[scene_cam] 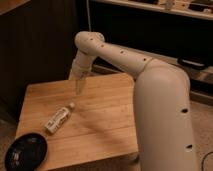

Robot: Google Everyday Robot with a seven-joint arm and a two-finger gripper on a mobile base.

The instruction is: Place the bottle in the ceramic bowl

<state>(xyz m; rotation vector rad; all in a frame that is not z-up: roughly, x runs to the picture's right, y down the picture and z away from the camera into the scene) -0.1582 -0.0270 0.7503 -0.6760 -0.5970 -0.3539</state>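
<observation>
The small clear bottle [59, 118] with a cream label and white cap lies on its side on the wooden table [105, 125], left of the middle. The black glossy ceramic bowl [25, 150] sits at the table's front left corner, a short way below and left of the bottle. My gripper [78, 86] hangs from the white arm [125, 60], pointing down above the table, up and to the right of the bottle's cap and apart from it. It holds nothing that I can see.
The table stands on a speckled floor [202, 125]. A dark cabinet wall [35, 45] is behind the table on the left. Dark shelving [150, 25] runs along the back right. The arm's thick white segment fills the right foreground.
</observation>
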